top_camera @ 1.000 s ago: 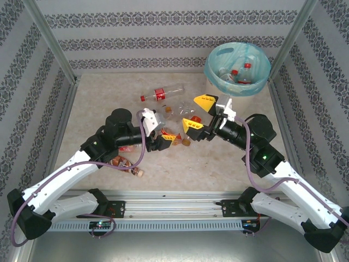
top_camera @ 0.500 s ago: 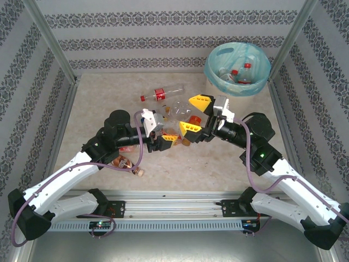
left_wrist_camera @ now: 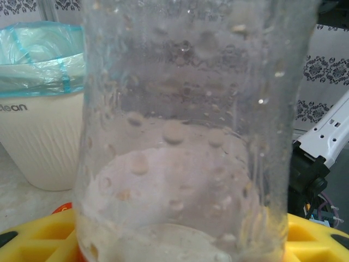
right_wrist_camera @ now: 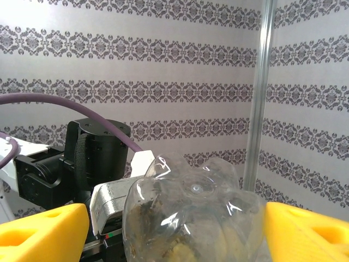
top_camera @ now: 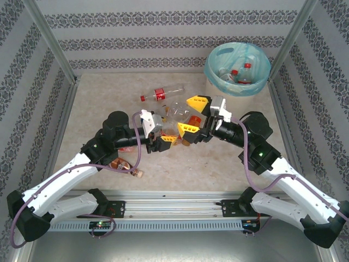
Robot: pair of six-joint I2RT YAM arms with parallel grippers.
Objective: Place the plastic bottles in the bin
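Observation:
A clear plastic bottle (top_camera: 178, 111) sticks out of my left gripper (top_camera: 167, 138), which is shut on its upper part. In the left wrist view the bottle (left_wrist_camera: 180, 125) rises between the yellow fingers (left_wrist_camera: 38, 240). My right gripper (top_camera: 192, 114) is open, one yellow finger on each side of the bottle's base (right_wrist_camera: 191, 218), with a gap on the left side. The bin (top_camera: 210, 68), cream with a teal bag, stands at the far right and holds bottles (top_camera: 240, 73). Another bottle (top_camera: 161, 94) with a red label lies on the table behind the grippers.
More bottles (top_camera: 122, 164) lie under my left forearm near the front edge. The bin (left_wrist_camera: 41, 136) is beyond the held bottle in the left wrist view. Patterned walls and metal posts (top_camera: 52, 41) close in the table. Both arms meet at the table's middle.
My right gripper has moved left, and its open fingers have come around the base of the bottle. The left gripper has stayed almost still with the bottle.

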